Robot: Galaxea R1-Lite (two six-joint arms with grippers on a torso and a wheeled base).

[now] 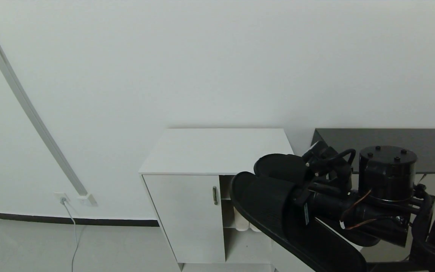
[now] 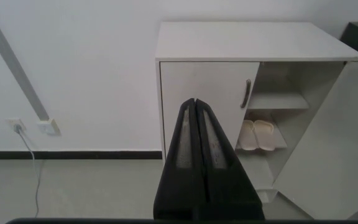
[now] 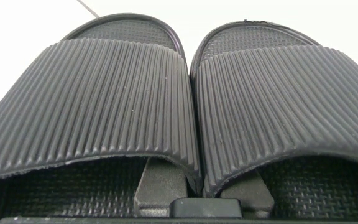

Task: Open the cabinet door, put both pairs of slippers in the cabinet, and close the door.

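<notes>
1. The pair of black slippers (image 1: 270, 196) is held off the floor before the open right half of the white cabinet (image 1: 210, 151).
2. It is clamped by the right tool (image 3: 202, 182), whose fingers (image 3: 157, 186) are seen under the ribbed straps, pinching the adjoining inner edges together.
3. The slippers are judged light, soft and bendy, with grippy ribbing. Sagging soles are likely, so a hold near mid-length is preferred.
4. The beige slippers (image 2: 261, 134) are set on the cabinet's middle shelf (image 2: 283, 145).
5. The left tool (image 2: 195, 109) is pressed together, empty.
</notes>
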